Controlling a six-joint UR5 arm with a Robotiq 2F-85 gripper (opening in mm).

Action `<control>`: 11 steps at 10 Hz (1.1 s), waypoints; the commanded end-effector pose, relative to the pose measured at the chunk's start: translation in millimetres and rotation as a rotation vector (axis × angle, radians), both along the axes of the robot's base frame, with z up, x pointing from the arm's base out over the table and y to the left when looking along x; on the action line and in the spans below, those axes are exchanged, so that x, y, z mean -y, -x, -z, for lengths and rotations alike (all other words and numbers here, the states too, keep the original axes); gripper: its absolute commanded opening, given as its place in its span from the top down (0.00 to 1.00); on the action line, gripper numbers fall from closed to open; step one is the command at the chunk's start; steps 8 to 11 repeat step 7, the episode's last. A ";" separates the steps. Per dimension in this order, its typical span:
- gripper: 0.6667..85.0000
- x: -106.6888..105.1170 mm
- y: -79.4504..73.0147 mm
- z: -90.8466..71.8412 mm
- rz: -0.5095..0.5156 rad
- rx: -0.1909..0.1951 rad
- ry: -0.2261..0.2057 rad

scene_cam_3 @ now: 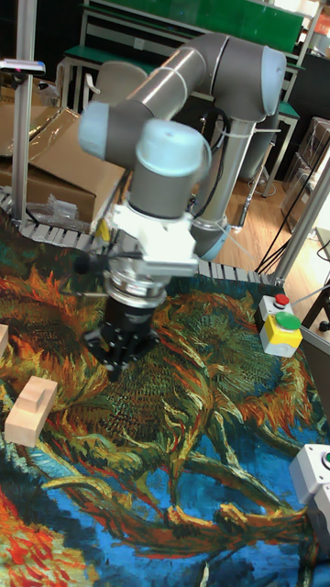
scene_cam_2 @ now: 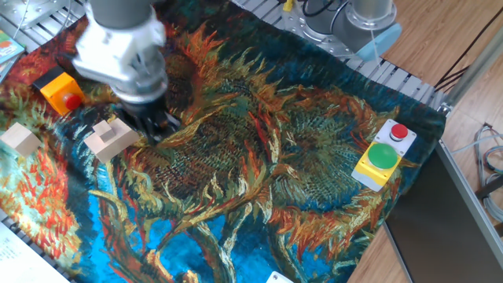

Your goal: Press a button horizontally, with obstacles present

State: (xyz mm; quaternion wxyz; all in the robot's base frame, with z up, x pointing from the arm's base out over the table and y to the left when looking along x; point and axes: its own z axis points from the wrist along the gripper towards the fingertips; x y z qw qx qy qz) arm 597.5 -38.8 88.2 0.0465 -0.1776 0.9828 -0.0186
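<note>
The small red button (scene_cam_2: 72, 101) faces sideways on its orange cube housing (scene_cam_2: 56, 86) at the far left of the cloth. My gripper (scene_cam_2: 156, 127) (scene_cam_3: 114, 356) hangs low over the cloth to the right of it, well apart from the button. Its dark fingers are blurred, and no gap or contact shows. Of the obstacles, a pale notched wooden block (scene_cam_2: 111, 137) (scene_cam_3: 31, 409) lies just left of the gripper. A small wooden cube (scene_cam_2: 21, 140) sits further left. The arm hides the cloth behind the gripper.
A larger yellow-and-grey box (scene_cam_2: 380, 155) (scene_cam_3: 280, 332) with green and red buttons stands at the right of the sunflower cloth (scene_cam_2: 259, 173). A grey box (scene_cam_3: 312, 477) sits at the front right edge. The arm's base (scene_cam_2: 357, 20) is at the back.
</note>
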 end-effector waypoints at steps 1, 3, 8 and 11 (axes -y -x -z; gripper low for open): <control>0.99 -4.8 3.4 6.1 0.014 -0.020 0.014; 0.99 12.6 7.5 14.9 -0.004 -0.006 -0.017; 0.99 5.2 3.2 16.0 0.001 0.000 -0.036; 0.99 5.2 3.2 16.0 0.001 0.000 -0.036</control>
